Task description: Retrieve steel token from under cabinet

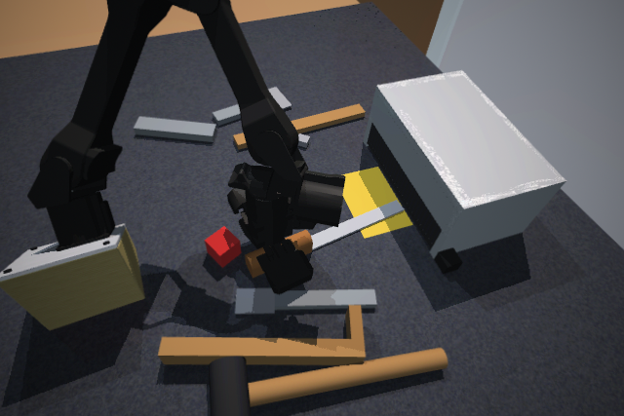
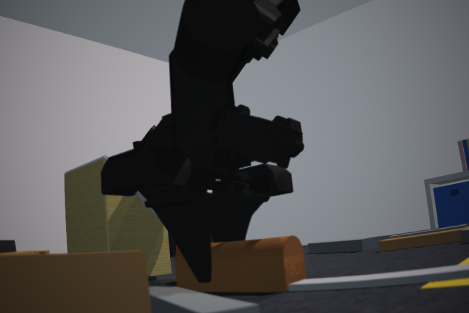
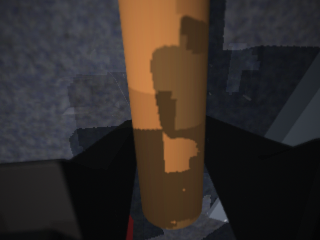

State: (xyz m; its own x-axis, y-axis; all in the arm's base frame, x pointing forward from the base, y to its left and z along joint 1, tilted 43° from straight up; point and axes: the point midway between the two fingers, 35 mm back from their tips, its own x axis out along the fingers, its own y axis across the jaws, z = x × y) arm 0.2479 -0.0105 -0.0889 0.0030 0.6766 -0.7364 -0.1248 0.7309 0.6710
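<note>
My gripper (image 1: 277, 252) (image 2: 224, 260) (image 3: 165, 126) is shut on the round orange-brown handle (image 1: 301, 240) (image 2: 257, 264) (image 3: 167, 65) of a tool low over the table. Its long flat grey blade (image 1: 342, 231) (image 2: 363, 278) reaches across the yellow marked area (image 1: 359, 197) (image 2: 445, 284). The blade's far end is at the dark opening low in the front of the cabinet (image 1: 503, 139); whether it is inside cannot be told. The steel token is not visible in any view; the inside of the cabinet is dark.
A red cube (image 1: 222, 246) is close to the handle's rear end. A grey flat paddle (image 1: 254, 300), a wooden L-shaped stick (image 1: 242, 348) and a mallet (image 1: 347, 376) lie on the near side. Grey bars and a wooden bar (image 1: 332, 118) lie behind. A black block (image 1: 448, 260) is at the cabinet's corner.
</note>
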